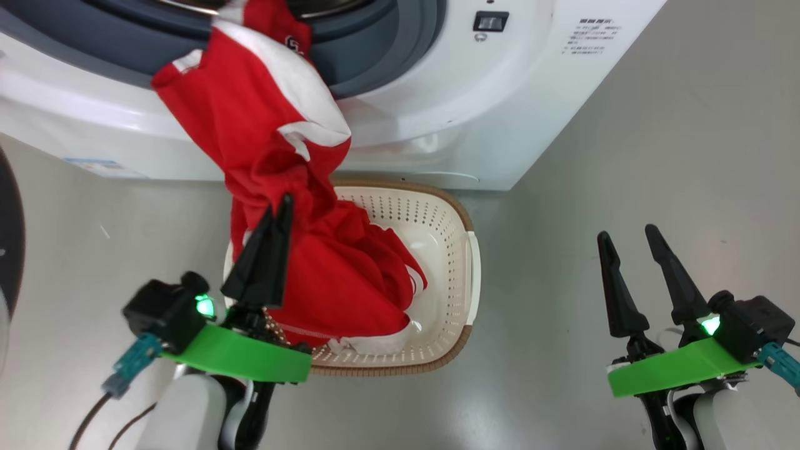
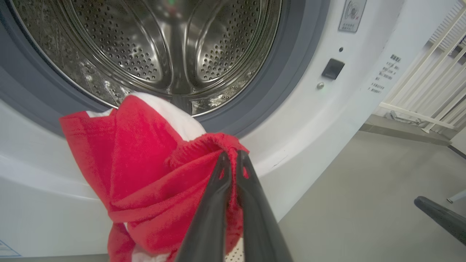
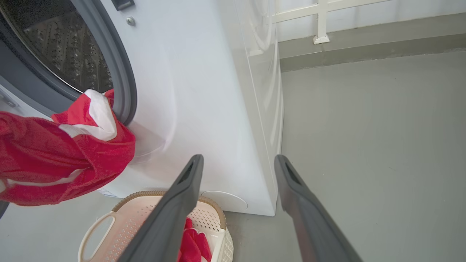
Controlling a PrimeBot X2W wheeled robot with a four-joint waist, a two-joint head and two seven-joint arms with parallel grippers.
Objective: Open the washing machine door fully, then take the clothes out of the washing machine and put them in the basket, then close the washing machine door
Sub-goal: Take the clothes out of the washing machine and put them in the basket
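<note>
The washing machine [image 1: 500, 112] stands with its opening bare, and its steel drum [image 2: 164, 43] looks hollow behind the cloth. Red clothes [image 1: 250, 112] with white stripes hang from the grey gasket down over the front. My left gripper [image 1: 281, 206] is shut on a bunched red fold [image 2: 204, 153] above the basket [image 1: 465, 250]. The cloth's lower end lies in the basket [image 3: 109, 218]. The washing machine door's dark rim [image 1: 9, 237] shows at the far left. My right gripper [image 1: 628, 234] stands open and holds nothing, over the floor right of the basket.
Grey floor [image 1: 625, 156] stretches to the right of the machine. A white railing [image 3: 320, 22] runs along a low kerb behind it. A cable [image 1: 94, 419] trails from my left wrist. The right gripper's finger [image 2: 440, 218] shows in the left wrist view.
</note>
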